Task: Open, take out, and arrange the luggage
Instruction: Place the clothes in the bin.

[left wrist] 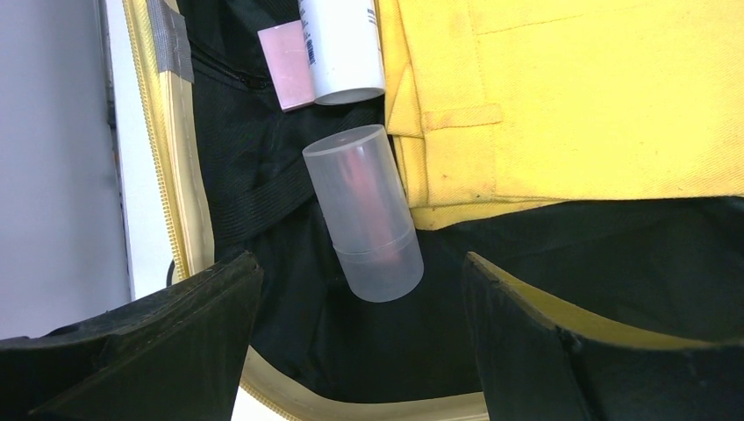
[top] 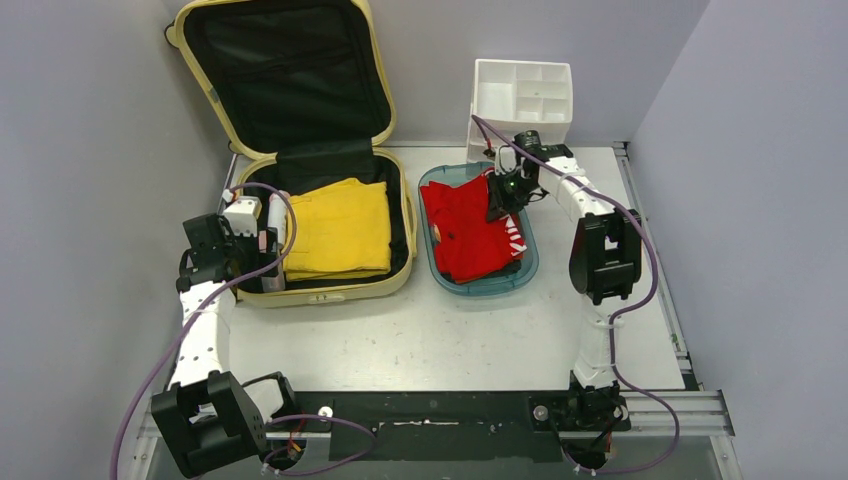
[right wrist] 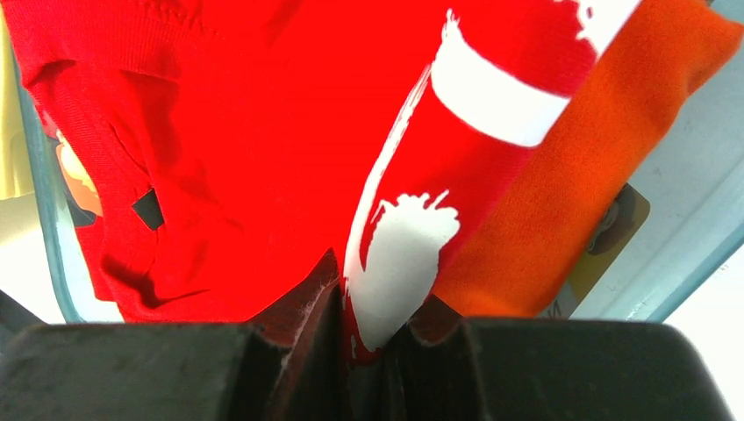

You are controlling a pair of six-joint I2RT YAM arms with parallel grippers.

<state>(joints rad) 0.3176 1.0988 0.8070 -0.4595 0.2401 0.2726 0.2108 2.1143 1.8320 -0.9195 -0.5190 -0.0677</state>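
The luggage (top: 330, 292), a large pale-yellow hard-shell suitcase with black fabric lining, is found at the far left of the white table (top: 450, 330). It is already opened, with its lid raised against the back wall, so the opening step can be judged done.

To its right a teal plastic tray (top: 478, 288) is set on the table, and a red garment (top: 462, 228) with white markings is laid in it. In the right wrist view an orange cloth (right wrist: 597, 158) is seen beside the red one in the same tray. Unpacking of clothing is therefore judged to be partly done.

A folded yellow garment (top: 338, 228) is left in the right part of the lower shell and has not yet been taken out. A white drawer organizer (top: 520, 95) with several compartments is placed behind the tray, by the back wall.

Along the left wall of the shell, small toiletries are lined up: a white bottle (left wrist: 342, 48), a translucent cylindrical container (left wrist: 364, 215) with something pink inside, and a small pink block (left wrist: 285, 66). None has been lifted, so their removal and sorting are judged outstanding.

The right gripper (right wrist: 373, 324) is held over the tray with its jaws closed on a fold of the red garment; release is yet to be made. The left gripper (left wrist: 360, 263) is held over the luggage with its jaws spread wide, one on either side of the translucent container and apart from it.
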